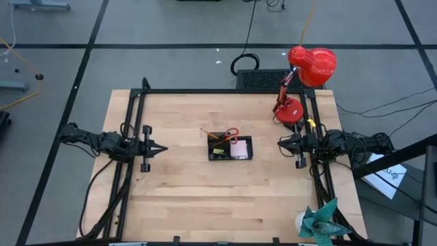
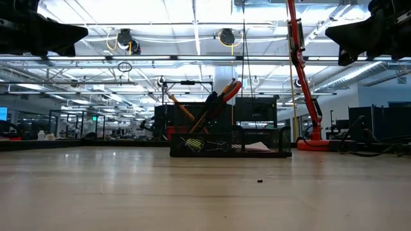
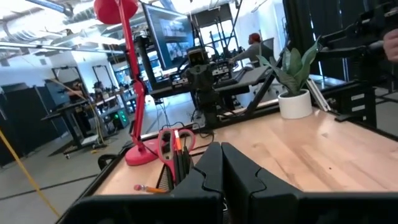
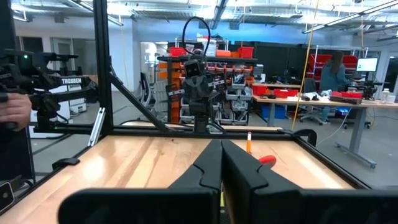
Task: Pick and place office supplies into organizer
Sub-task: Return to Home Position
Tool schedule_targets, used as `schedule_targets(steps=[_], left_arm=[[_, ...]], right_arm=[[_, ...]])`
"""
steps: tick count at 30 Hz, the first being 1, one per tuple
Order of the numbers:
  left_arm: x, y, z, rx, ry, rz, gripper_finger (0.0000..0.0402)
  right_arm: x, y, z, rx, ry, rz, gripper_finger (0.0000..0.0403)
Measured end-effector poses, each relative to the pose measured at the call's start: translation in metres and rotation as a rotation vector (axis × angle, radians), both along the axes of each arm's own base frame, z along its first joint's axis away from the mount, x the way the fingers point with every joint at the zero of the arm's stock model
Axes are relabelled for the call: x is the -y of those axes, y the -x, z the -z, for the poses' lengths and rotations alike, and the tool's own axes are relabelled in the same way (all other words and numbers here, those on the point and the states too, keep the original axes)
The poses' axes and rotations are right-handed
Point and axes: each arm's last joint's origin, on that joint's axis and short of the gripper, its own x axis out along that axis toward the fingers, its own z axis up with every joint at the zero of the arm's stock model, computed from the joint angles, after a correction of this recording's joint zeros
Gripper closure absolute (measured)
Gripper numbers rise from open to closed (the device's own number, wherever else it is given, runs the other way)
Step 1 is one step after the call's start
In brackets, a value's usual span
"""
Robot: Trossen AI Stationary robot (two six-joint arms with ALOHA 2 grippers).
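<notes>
The black organizer [image 1: 230,147] stands at the table's middle. Red-handled scissors [image 1: 232,132] and an orange pencil [image 1: 211,134] stick up out of its taller section [image 2: 205,131]. A pink pad [image 1: 239,149] and a small yellow piece [image 1: 218,150] lie in its lower compartments. My left gripper [image 1: 161,148] hovers shut at the left, pointing level at the organizer, with nothing in it. Opposite it, my right gripper [image 1: 280,142] hovers shut and empty at the right. In the wrist views the shut fingers [image 3: 222,163] [image 4: 222,157] hide most of the organizer.
A red desk lamp [image 1: 305,72] stands at the far right corner, with a black ribbed box [image 1: 263,79] behind the table edge. A leafy green plant [image 1: 322,220] in a white pot sits at the near right corner. A tiny dark speck [image 2: 259,181] lies on the wood near the organizer.
</notes>
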Motion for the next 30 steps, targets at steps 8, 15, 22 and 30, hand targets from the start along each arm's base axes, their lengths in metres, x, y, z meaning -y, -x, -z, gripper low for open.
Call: schedule_targets(steps=[8, 15, 22, 30], left_arm=[[0.0000, -0.0003, 0.0004, -0.010, 0.104, 0.009, 0.0396], [0.0000, -0.0003, 0.0005, -0.012, 0.115, 0.009, 0.0377], [0.0000, -0.0003, 0.0004, -0.011, 0.113, 0.009, 0.0390], [0.0000, -0.0003, 0.0004, -0.011, 0.113, 0.009, 0.0392]], right_arm=[[0.0000, -0.0002, 0.0013, -0.014, -0.004, -0.002, 0.0403], [0.0000, -0.0002, 0.0014, -0.015, -0.006, 0.000, 0.0403], [0.0000, -0.0002, 0.0014, -0.015, -0.006, 0.001, 0.0403], [0.0000, -0.0002, 0.0014, -0.015, -0.006, 0.001, 0.0403]])
